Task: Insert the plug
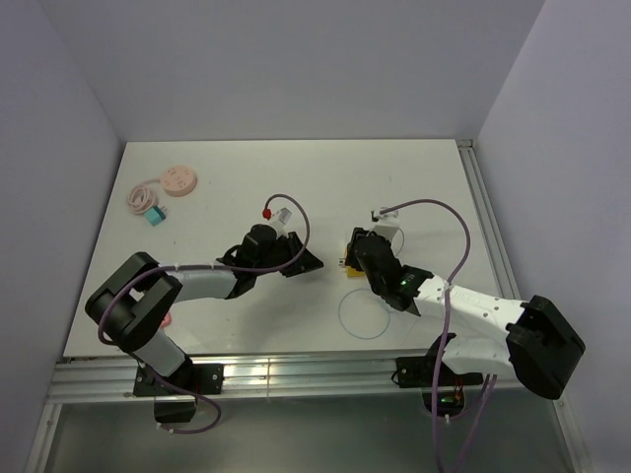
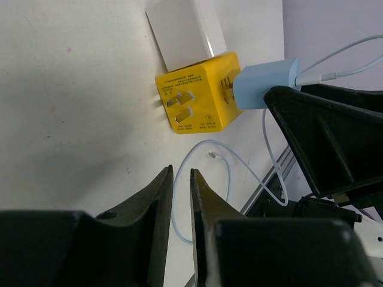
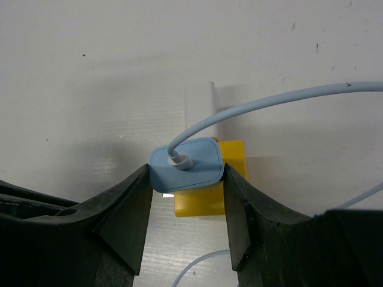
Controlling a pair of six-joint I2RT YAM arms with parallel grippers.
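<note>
A yellow socket cube (image 2: 200, 92) lies on the white table next to a white block (image 2: 185, 33). A light blue plug (image 3: 185, 164) with a pale cable (image 3: 269, 101) sits against one face of the cube (image 3: 230, 194). My right gripper (image 3: 185, 173) is shut on the plug, one finger on each side. In the left wrist view the plug (image 2: 266, 84) is pressed against the cube's slotted side. My left gripper (image 2: 181, 173) is shut and empty, to the left of the cube. In the top view the left gripper (image 1: 296, 261) and right gripper (image 1: 355, 251) face each other.
The cable loops on the table (image 1: 365, 315) near the front. A pink round disc (image 1: 179, 180), a coiled pink cord (image 1: 143, 194) and a small teal piece (image 1: 154, 215) lie far left. A red-tipped small item (image 1: 268, 210) sits on top of the left gripper.
</note>
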